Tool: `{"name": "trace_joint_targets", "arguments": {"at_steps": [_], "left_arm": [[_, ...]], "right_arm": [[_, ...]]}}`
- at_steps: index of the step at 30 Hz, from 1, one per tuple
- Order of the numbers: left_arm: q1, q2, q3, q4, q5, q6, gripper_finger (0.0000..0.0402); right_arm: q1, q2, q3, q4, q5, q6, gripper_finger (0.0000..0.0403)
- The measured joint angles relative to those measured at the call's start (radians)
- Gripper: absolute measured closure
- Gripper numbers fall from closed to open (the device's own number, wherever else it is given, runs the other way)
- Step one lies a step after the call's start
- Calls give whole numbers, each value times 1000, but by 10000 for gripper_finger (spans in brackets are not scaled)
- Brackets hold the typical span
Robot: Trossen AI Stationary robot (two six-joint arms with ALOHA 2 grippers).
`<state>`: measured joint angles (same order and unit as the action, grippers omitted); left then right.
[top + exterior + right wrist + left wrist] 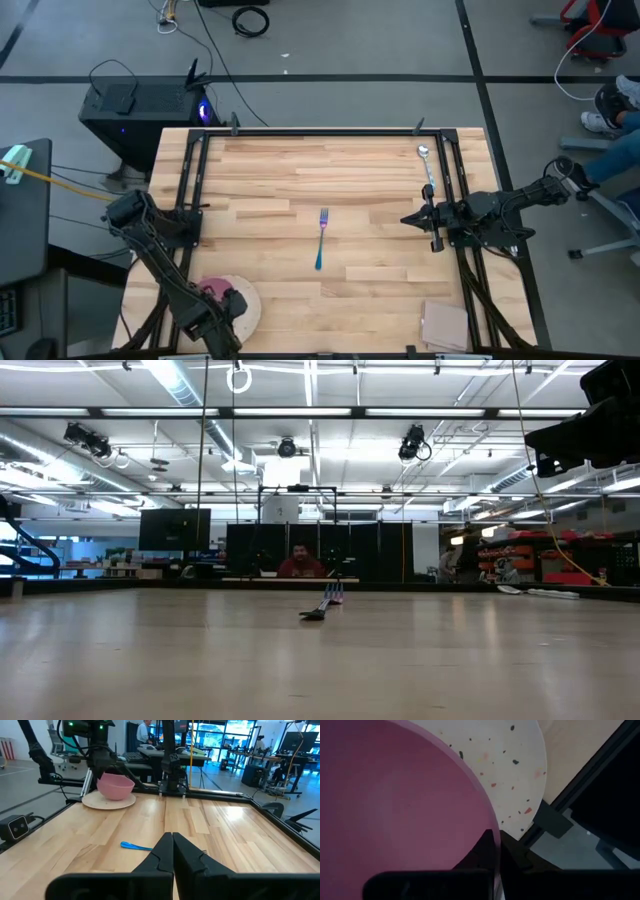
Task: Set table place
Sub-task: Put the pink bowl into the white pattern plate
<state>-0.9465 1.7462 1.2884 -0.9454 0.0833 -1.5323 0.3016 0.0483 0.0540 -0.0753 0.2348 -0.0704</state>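
**Left gripper clamped on bowl rim at plate; right gripper parked shut**

- Pink bowl point(215, 292) is over the speckled plate point(246, 309) at the table's point(300, 180) 7 o'clock corner in the high view, close to the near edge and the left black rail point(190, 190). In the right wrist view the bowl point(115, 786) is tilted over the plate point(107, 801).
- Left gripper point(230, 305) is over the plate. Left wrist view: fingers point(512, 855) pinched together on the bowl's rim point(492, 832), one either side of the wall. Plate point(510, 765) shows beyond the rim, its edge near the table corner.
- Fork point(321, 238) with teal handle lies flat near table centre, tines toward 12, handle toward 6. Well apart from plate and from both grippers. In the low view it point(322, 606) lies on the bare top.
- Spoon point(426, 165) lies at about 2 o'clock, just inside the right rail, bowl end toward 12.
- Right gripper point(408, 219) at 3 o'clock, just below the spoon's handle end, pointing in toward the fork. Fingers point(172, 852) closed against each other, nothing between them.
- Tan square pad point(445, 325) at the 5 o'clock corner.
- A person shows in the low view beyond the far table edge.
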Motion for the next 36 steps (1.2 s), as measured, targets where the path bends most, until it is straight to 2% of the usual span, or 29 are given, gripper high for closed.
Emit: {"name": "trace_joint_targets", "arguments": {"at_steps": [5, 12, 18, 36], "left_arm": [[0, 0, 36, -62, -19, 2, 390], [0, 6, 123, -115, -140, 28, 390], [0, 59, 111, -96, -112, 94, 390], [0, 89, 112, -58, -82, 105, 384]], "right_arm": [[0, 0, 0, 0, 0, 0, 398], [0, 0, 0, -1, 0, 0, 398], [0, 0, 0, -2, 0, 0, 398], [0, 0, 0, -3, 0, 0, 398]]}}
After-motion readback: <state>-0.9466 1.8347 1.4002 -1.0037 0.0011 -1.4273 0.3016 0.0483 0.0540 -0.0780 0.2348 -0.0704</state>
